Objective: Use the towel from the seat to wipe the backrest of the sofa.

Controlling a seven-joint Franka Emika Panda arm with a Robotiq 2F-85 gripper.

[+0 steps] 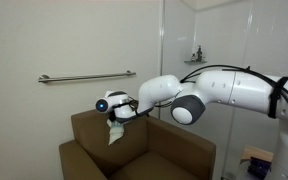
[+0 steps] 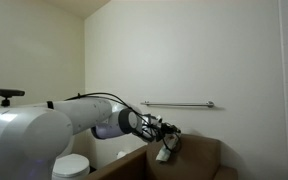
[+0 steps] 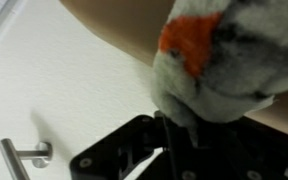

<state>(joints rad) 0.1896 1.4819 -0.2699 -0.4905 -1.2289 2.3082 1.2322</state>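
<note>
1. The gripper (image 1: 117, 117) is clamped narrow on the towel (image 1: 114, 135). The cloth hangs just below its fingertips in both exterior views.
2. In the wrist view the towel (image 3: 229, 65) bunches right at the tip of the gripper (image 3: 164, 125) and fills the space beyond it. It is whitish grey with an orange patch (image 3: 189, 45).
3. The backrest (image 1: 89, 130) stands directly behind and below the gripper. The towel hangs in front of its upper part, near the top edge. Whether the cloth presses on the upholstery or only hangs before it cannot be told.
4. In an exterior view the gripper (image 2: 170, 137) points down and away from the arm (image 2: 84, 112). The towel (image 2: 164, 154) is under it and the backrest (image 2: 199, 152) is just past it.
5. The rest of the sofa (image 1: 179, 150) spreads below the gripper and under the arm (image 1: 199, 100) behind it.
6. A metal bar (image 1: 84, 77) is fixed to the wall (image 1: 44, 40) above the gripper, well apart from it. The wrist view shows one end of the bar (image 3: 24, 155) off to the side.
</note>
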